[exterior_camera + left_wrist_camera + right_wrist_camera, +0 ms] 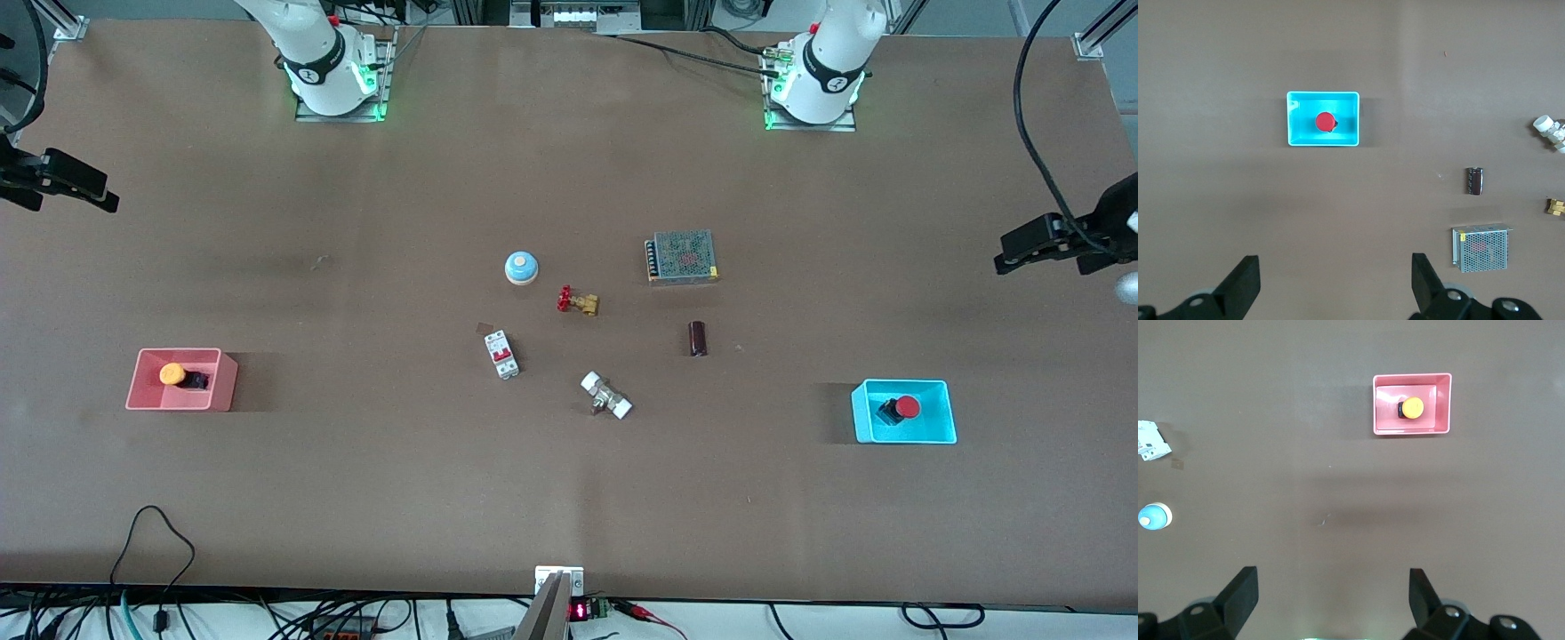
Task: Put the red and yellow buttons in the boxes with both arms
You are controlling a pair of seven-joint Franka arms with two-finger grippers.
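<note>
The orange-yellow button (172, 374) lies inside the pink-red bin (173, 404) toward the right arm's end of the table. It also shows in the right wrist view (1411, 407), inside the bin (1411, 431). The red button (907, 407) lies inside the cyan bin (858, 418) toward the left arm's end, and shows in the left wrist view (1325, 121) inside that bin (1323, 143). My left gripper (1009, 252) (1335, 280) is open and empty, high over bare table away from the cyan bin. My right gripper (80, 191) (1333, 593) is open and empty, high over bare table away from the pink-red bin.
Mid-table lie a blue-domed disc (522, 268), a brass valve with a red handwheel (576, 301), a white and red breaker (501, 354), a white-capped fitting (606, 396), a dark cylinder (698, 339) and a mesh-covered power supply (682, 257).
</note>
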